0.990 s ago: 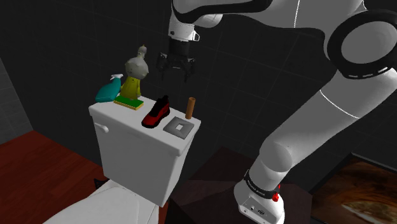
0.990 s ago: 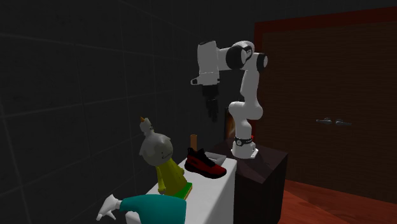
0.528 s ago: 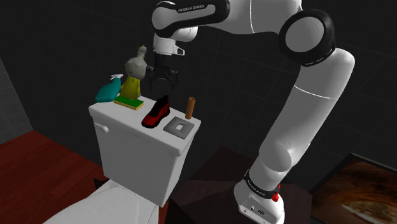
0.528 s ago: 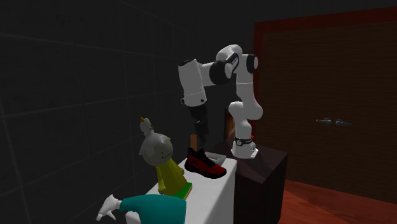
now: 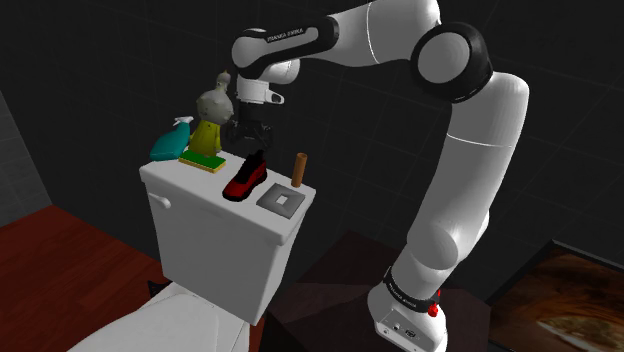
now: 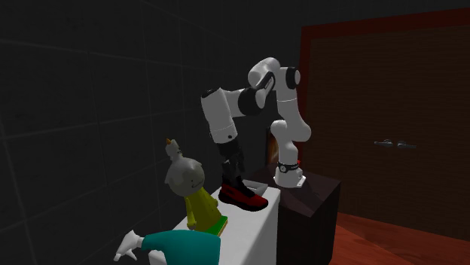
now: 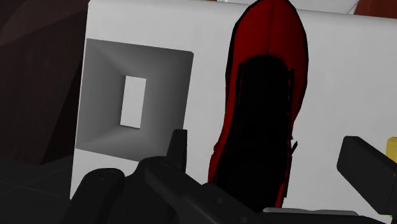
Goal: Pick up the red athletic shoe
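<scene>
Red athletic shoe (image 5: 245,177) lies mid-lid on the white toilet tank (image 5: 195,184); hand (image 5: 246,143) spread wide, just above it.

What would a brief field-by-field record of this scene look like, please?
surface: white toilet tank lid
target: red shoe, lying on the lid between sponge and grey square plate
tool: open, above the shoe, fingers either side, not touching
others: brown cylinder, teal spray bottle, grey-headed figure
</scene>
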Robot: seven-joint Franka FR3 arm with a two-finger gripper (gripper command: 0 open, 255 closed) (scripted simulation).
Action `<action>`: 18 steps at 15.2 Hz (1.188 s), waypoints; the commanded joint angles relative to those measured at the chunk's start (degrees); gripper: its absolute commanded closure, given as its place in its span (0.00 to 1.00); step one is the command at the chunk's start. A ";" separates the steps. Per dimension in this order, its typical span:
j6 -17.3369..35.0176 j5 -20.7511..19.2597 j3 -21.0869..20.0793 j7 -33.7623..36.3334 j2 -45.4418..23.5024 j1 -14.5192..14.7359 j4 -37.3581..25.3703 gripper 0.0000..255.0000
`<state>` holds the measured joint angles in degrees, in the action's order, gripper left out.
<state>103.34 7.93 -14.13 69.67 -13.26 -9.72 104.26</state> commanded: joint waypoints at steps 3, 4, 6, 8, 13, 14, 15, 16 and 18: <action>2.53 -0.09 0.00 -0.12 -0.95 0.14 1.59 0.00; 2.53 -0.09 0.00 -0.11 -0.97 0.14 1.57 0.00; 2.44 -0.12 0.03 -0.16 -1.01 0.11 1.46 1.00; 2.44 -0.11 0.03 -0.15 -0.99 0.11 1.48 1.00; 2.47 -0.09 0.03 -0.17 -0.91 0.10 1.58 1.00; 2.53 -0.09 0.00 -0.11 -0.97 0.14 1.57 1.00; 1.84 -0.05 -0.01 -0.05 -0.68 0.12 1.16 1.00; 1.16 -0.01 -0.02 0.02 -0.40 0.09 0.75 1.00; -0.23 0.06 -0.04 0.16 0.13 0.04 -0.13 1.00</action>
<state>103.75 7.94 -14.15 69.75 -13.41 -9.67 104.52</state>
